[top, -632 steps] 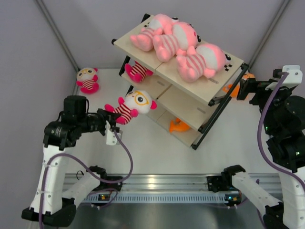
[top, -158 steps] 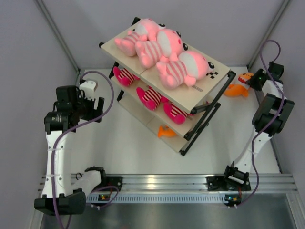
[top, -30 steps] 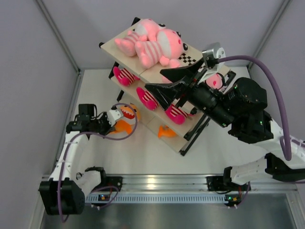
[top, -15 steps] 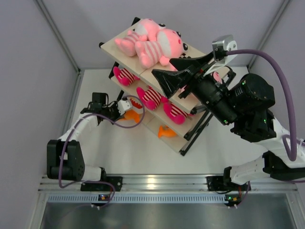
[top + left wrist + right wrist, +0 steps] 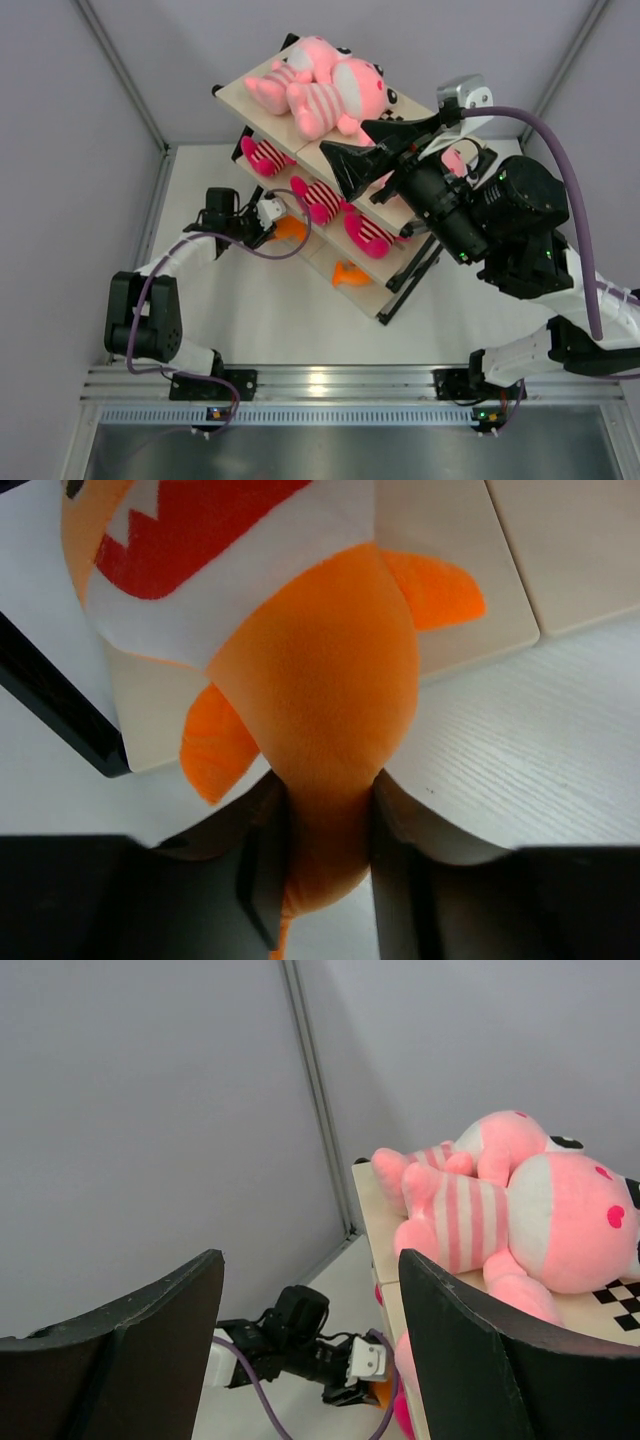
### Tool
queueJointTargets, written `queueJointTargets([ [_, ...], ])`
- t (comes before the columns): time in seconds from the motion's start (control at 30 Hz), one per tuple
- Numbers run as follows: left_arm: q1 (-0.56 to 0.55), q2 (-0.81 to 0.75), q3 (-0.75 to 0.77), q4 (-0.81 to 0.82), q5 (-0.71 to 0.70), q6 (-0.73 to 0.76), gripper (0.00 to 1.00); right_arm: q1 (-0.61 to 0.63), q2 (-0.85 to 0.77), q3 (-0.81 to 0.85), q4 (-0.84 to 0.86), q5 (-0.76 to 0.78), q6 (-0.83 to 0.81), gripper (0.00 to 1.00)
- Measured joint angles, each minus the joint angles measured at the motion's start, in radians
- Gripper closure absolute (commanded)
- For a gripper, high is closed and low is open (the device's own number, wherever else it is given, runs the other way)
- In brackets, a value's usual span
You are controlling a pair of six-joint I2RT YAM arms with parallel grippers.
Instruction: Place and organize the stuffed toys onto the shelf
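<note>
Pink plush crowds the shelf (image 5: 235, 95), which stands tilted at upper centre of the overhead view. Three pale-pink toys (image 5: 325, 85) lie together on its top board, and three hot-pink striped toys (image 5: 318, 195) line the middle tier. A second orange toy (image 5: 350, 273) sits on the lowest tier. At centre left, the left gripper (image 5: 272, 215) reaches low across the white table (image 5: 270, 310) to the left end of that lowest tier, gripping the orange toy (image 5: 290, 228). The right gripper (image 5: 341, 137) hangs above the top board at centre right, its black fingers spread wide with nothing between them. In the left wrist view, the orange toy (image 5: 320, 670) fills the centre of the frame. Its red, white-toothed mouth at upper left lies over a corner of the shelf's cream board (image 5: 450, 540), beside the black frame (image 5: 50, 710). Its narrow tail runs down between the left gripper's fingers (image 5: 262, 870), which touch it on both sides. In the right wrist view, the right gripper (image 5: 310, 1260) stands wide apart and empty at the bottom of the frame. The pale-pink toys (image 5: 520, 1210) lie on the top board at right. Far below, at lower centre, the left gripper (image 5: 365, 1365) shows with a scrap of orange beside it.
</note>
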Motion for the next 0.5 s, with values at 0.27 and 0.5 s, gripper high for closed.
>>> queueJointTargets([
  [0.27,-0.010,0.012,-0.010,0.078,-0.007,-0.111,0.39,0.010,-0.004,-0.005,0.006,0.027,-0.016,0.29],
  [0.5,-0.010,-0.028,-0.037,0.090,-0.021,-0.117,0.34,0.025,-0.026,-0.024,0.007,0.043,-0.016,0.29],
])
